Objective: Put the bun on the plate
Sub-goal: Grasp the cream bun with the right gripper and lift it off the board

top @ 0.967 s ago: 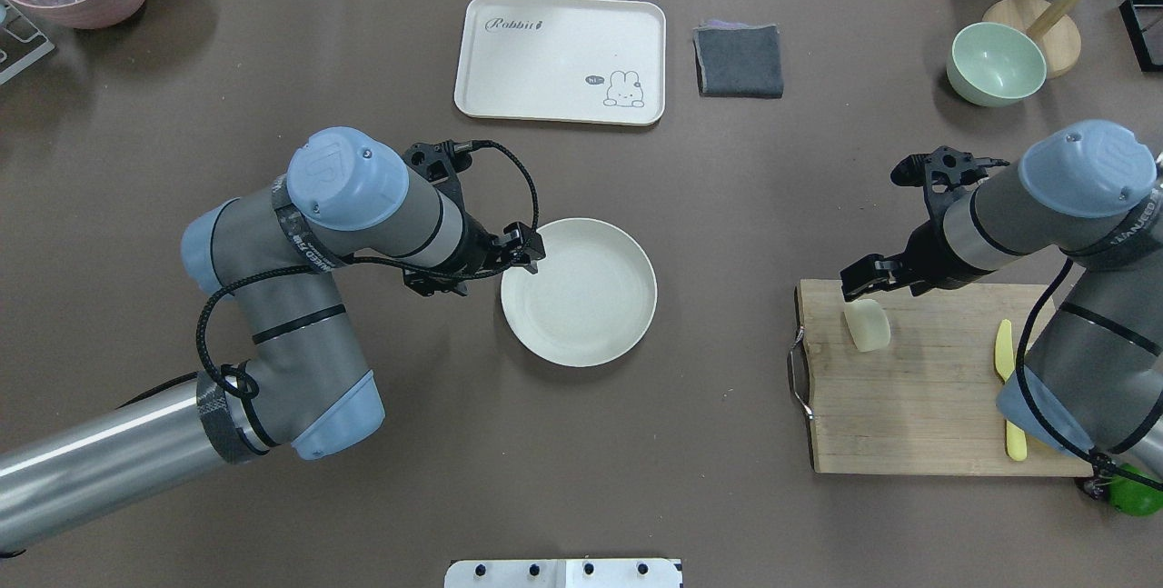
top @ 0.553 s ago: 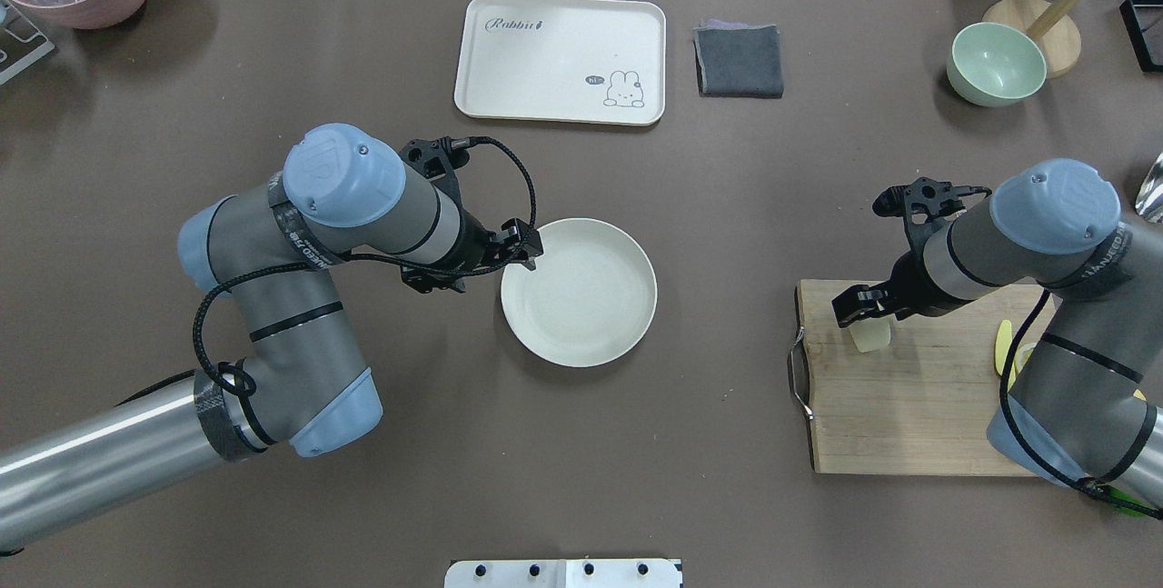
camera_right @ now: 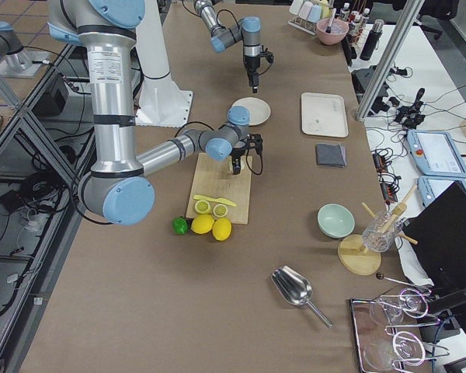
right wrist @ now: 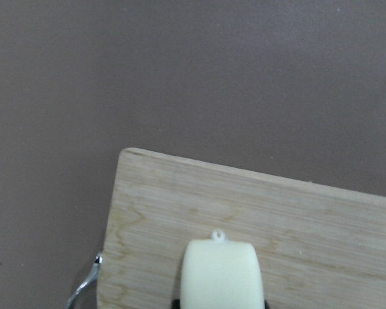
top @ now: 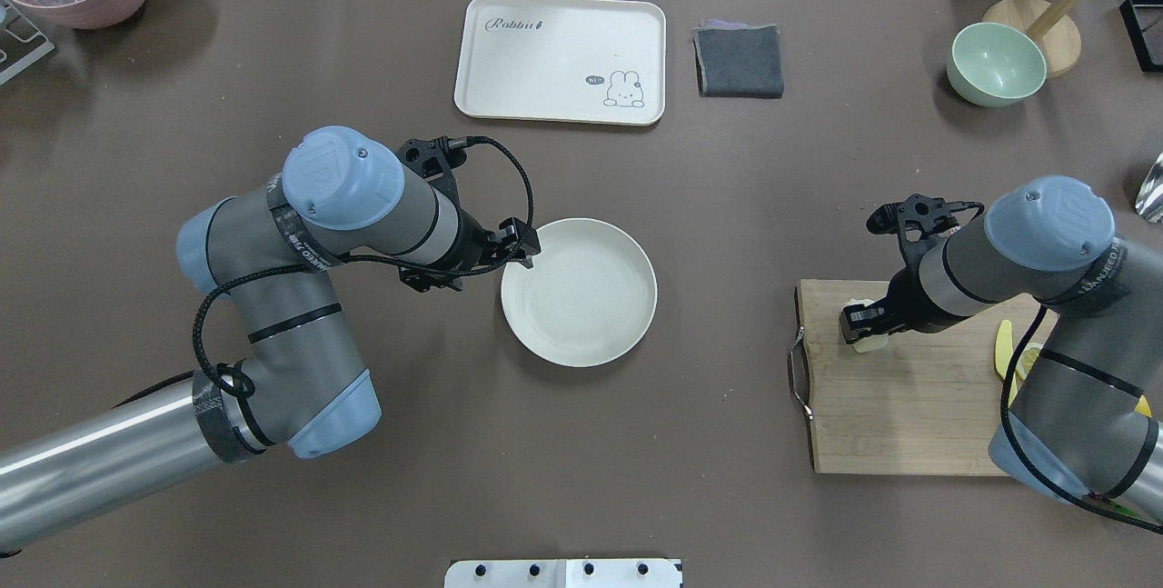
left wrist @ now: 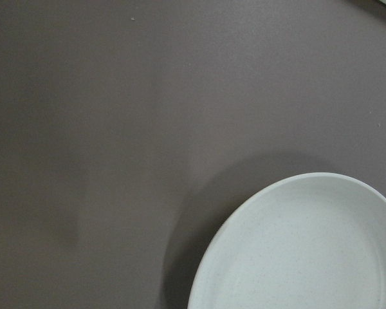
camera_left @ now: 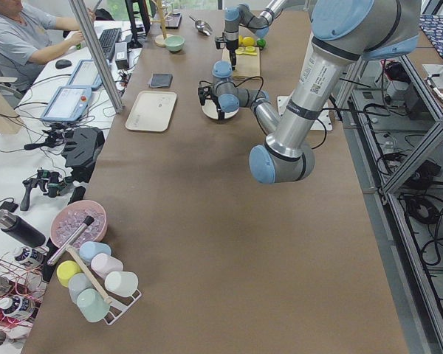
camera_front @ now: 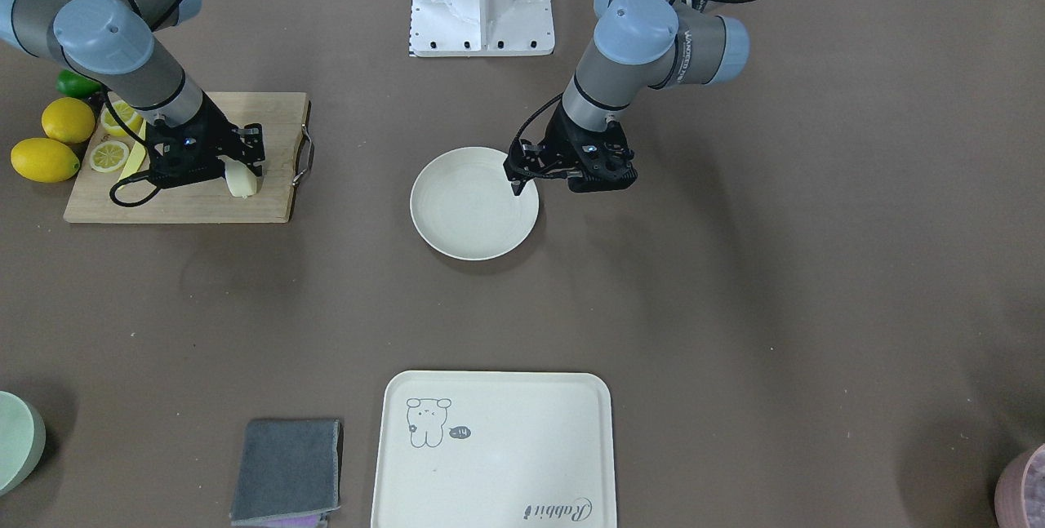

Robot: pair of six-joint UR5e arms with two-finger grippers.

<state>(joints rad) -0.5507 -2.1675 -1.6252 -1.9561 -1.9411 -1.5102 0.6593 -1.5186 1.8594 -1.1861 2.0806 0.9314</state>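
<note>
The bun (top: 870, 340), a pale cream block, rests on the wooden cutting board (top: 909, 406) near its far left corner. My right gripper (top: 863, 320) has come down over it, and its black fingers hug both sides of the bun (right wrist: 222, 277) in the right wrist view. From across the table the bun (camera_front: 241, 179) shows just under the right gripper (camera_front: 242, 159). The round off-white plate (top: 581, 297) lies mid-table with nothing on it. My left gripper (top: 530, 258) hovers at its left rim, open and holding nothing. The plate (left wrist: 309, 257) fills the corner of the left wrist view.
A cream tray (top: 559, 56) with a rabbit drawing and a folded grey cloth (top: 738, 59) lie at the far side. A green bowl (top: 995, 65) stands far right. Lemon slices (camera_front: 110, 154), whole lemons (camera_front: 49, 144) and a yellow knife (top: 1002, 347) sit at the board's right end.
The right arm swung down and towards the robot, bringing its gripper from above the board's far edge onto the bun. The left arm barely moved.
</note>
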